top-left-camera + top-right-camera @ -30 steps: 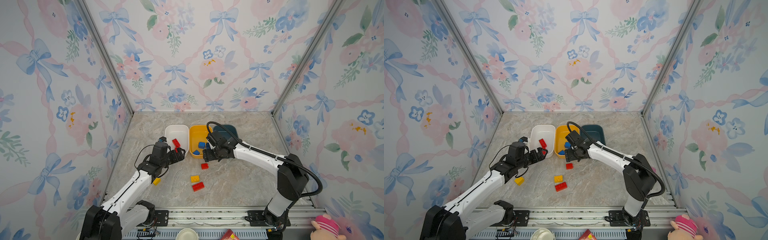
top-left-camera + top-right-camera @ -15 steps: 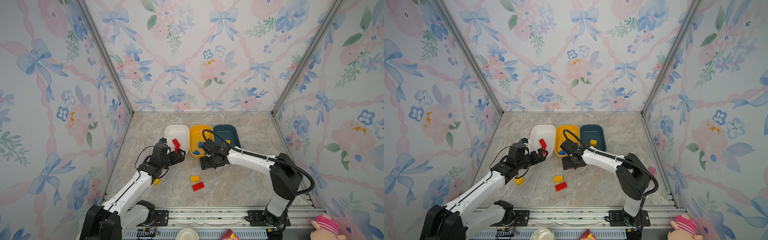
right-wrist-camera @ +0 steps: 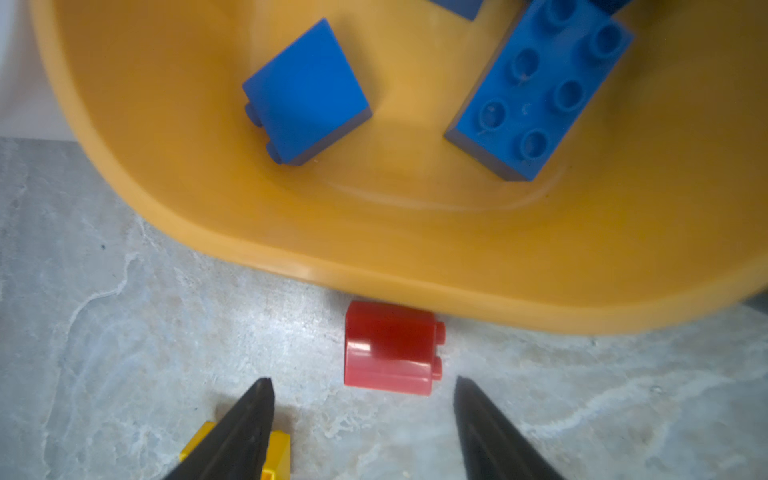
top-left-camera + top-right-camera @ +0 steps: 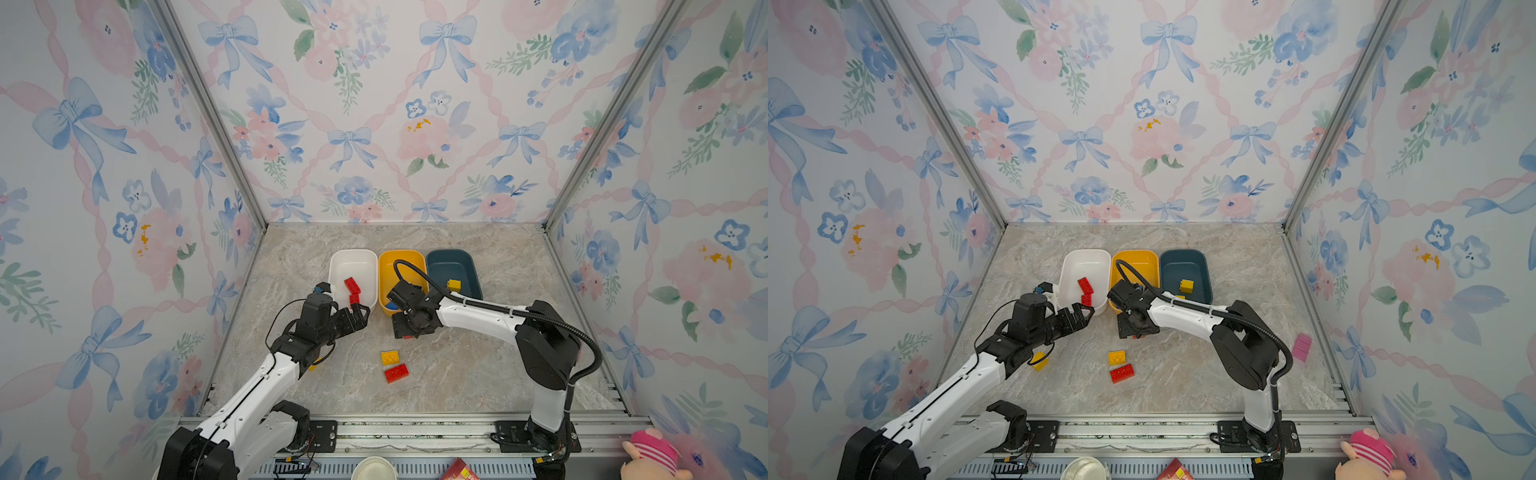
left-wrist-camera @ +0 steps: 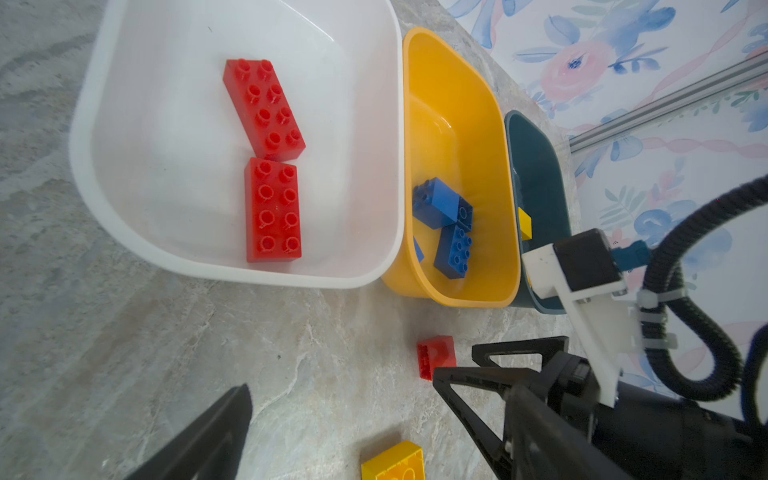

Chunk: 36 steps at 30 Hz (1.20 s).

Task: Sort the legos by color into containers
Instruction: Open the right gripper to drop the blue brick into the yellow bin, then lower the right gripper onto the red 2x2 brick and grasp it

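**A:** How does the right pincer (image 3: 361,384) stand?

**B:** Its jaws are parted and grip nothing. The small red brick (image 3: 388,347) lies on its side on the table (image 4: 457,374), just past the tips and just beside the near wall of the yellow-orange tub (image 4: 401,259). In both top views that is a little below frame centre.

**A:** And the left pincer (image 4: 359,312)?

**B:** Spread wide and empty. It hangs at the near end of the white tub (image 4: 353,257), left of centre.

**A:** What sits in the tubs?

**B:** Two red oblong bricks (image 5: 264,108) lie studs up in the white tub, end to end. Blue bricks (image 5: 440,203) lie in the yellow-orange tub. A yellow square brick (image 4: 454,285) is in the teal tub (image 4: 451,262), on the right of the row.

**A:** Anything loose?

**B:** A loose yellow brick (image 4: 390,357) and a loose red brick (image 4: 396,372) lie side by side, lower centre. A third yellow brick (image 4: 1040,360) lies beneath the left arm (image 4: 976,374), further left.
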Available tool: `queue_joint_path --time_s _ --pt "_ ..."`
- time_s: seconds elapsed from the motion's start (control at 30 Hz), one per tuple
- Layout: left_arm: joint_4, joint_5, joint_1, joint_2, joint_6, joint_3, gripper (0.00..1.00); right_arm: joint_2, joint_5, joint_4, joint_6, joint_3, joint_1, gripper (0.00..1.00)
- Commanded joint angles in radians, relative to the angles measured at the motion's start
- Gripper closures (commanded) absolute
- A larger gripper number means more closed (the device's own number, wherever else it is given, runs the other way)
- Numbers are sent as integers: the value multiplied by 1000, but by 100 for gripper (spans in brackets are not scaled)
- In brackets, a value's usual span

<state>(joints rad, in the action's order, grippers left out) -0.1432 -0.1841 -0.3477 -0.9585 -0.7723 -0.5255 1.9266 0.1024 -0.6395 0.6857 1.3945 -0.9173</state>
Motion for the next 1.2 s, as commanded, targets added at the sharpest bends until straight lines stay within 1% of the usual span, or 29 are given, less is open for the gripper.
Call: queue_joint_path --time_s 0.0,0.37,0.6,0.93,1.17 --pt "0 -24 -6 7 -14 10 2 35 9 -54 24 38 -6 29" --pt "-1 -40 -6 24 -17 12 2 70 29 -85 53 49 -2 30" --pt "-1 -30 -5 30 -17 11 2 81 -6 -68 45 37 24 31" --pt "-1 -26 -5 35 -18 13 2 129 -26 -95 38 74 38 41" --pt "-2 -28 -5 44 -19 17 2 131 -11 -118 37 89 34 55"
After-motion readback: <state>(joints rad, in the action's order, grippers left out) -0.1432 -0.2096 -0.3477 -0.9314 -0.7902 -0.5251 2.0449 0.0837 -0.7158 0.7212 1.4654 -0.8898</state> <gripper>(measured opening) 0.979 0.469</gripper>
